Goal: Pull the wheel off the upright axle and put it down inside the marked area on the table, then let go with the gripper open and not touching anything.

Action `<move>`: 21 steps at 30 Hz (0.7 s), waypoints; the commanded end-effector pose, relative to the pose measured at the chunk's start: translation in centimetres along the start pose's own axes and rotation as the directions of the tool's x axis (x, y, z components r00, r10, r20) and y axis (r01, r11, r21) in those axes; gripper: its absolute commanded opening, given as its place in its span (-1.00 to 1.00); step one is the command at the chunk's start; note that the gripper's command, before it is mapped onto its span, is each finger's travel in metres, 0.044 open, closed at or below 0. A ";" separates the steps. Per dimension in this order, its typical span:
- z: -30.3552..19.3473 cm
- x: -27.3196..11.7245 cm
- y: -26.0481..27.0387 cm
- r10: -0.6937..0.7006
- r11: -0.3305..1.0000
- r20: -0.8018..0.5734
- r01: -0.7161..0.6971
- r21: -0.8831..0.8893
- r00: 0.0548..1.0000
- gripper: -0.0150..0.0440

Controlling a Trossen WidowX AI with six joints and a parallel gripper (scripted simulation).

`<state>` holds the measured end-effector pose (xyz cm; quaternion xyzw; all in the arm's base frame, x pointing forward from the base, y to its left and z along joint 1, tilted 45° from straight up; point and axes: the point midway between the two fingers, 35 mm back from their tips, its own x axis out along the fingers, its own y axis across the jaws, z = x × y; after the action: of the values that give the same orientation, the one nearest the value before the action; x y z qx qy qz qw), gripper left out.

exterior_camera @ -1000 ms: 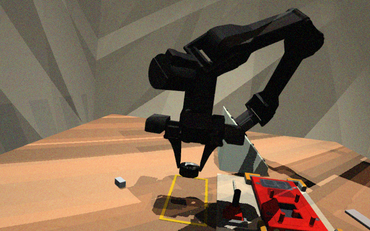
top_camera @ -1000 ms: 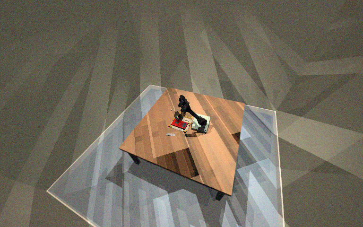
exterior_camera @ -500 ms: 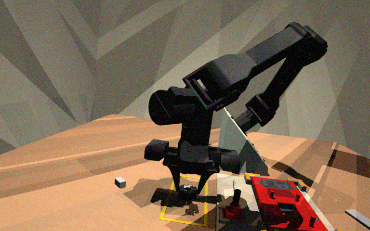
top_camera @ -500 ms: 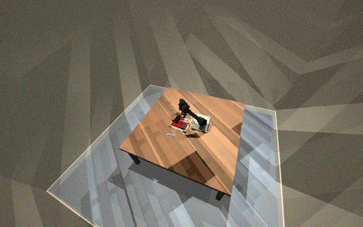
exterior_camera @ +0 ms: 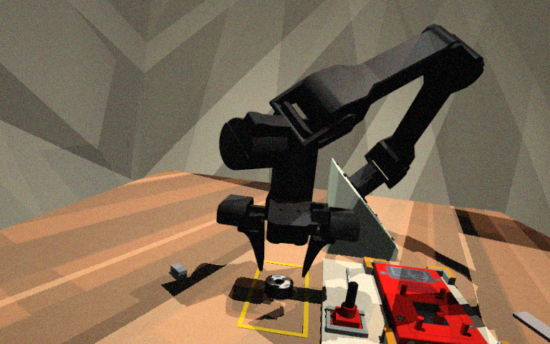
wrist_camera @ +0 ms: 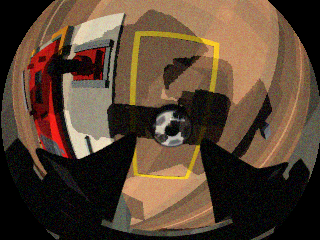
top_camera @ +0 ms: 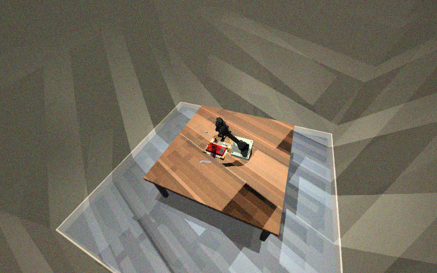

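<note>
Wheel (exterior_camera: 278,286) off the axle (exterior_camera: 350,293) and lying flat on the tabletop (exterior_camera: 121,251) inside the yellow marked area (exterior_camera: 273,299), directly below and between the jaws (exterior_camera: 281,271). Jaws parted, holding nothing, tips just above the wheel on either side. Left: open wider, lift clear. Dark tyre, pale hub, centre hole facing up.
</note>
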<state>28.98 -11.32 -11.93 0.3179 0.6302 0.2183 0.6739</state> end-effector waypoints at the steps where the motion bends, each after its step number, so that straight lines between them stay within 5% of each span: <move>1: 0.3 -3.8 -0.2 -0.009 1.000 0.013 0.009 -0.008 1.000 0.53; 4: 0.3 -4.0 -0.2 -0.009 1.000 0.013 0.009 -0.007 1.000 0.53; 10: -4.3 -6.5 1.5 -0.013 1.000 0.015 0.013 0.000 1.000 1.00; 21: -8.1 -8.4 3.3 -0.009 1.000 0.009 0.009 -0.004 1.000 1.00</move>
<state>21.03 -14.13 -3.75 0.3146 0.6247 0.2088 0.6836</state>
